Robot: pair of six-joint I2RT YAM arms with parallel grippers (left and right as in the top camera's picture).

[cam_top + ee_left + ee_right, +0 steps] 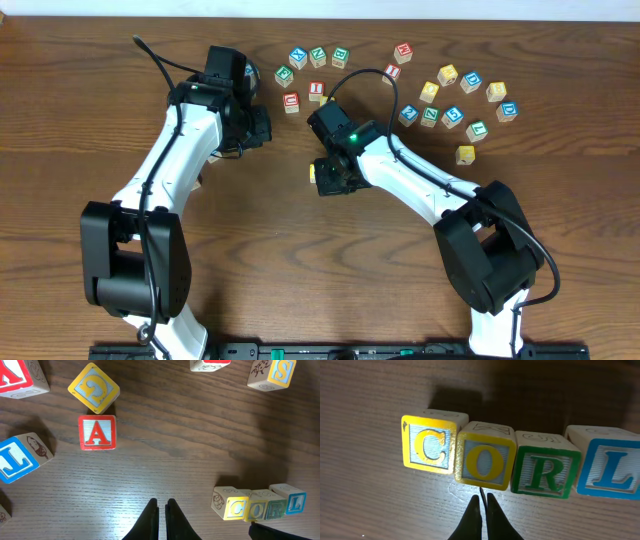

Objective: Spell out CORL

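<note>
Four wooden letter cubes are laid side by side, letters up: the yellow-framed C block (429, 444), the yellow O block (484, 462) set slightly nearer, the green R block (546, 472) and the blue L block (612, 472).

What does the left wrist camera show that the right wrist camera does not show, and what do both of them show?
Only the left wrist view: loose blocks away from the word, such as a red A block, a yellow block above it and a blue L block at the left edge, plus the left gripper, shut and empty.
Both: the right gripper, shut and empty, just below the O block in the picture.
Both: the CORL row on the wooden table, small in the first, close up in the second.
</note>
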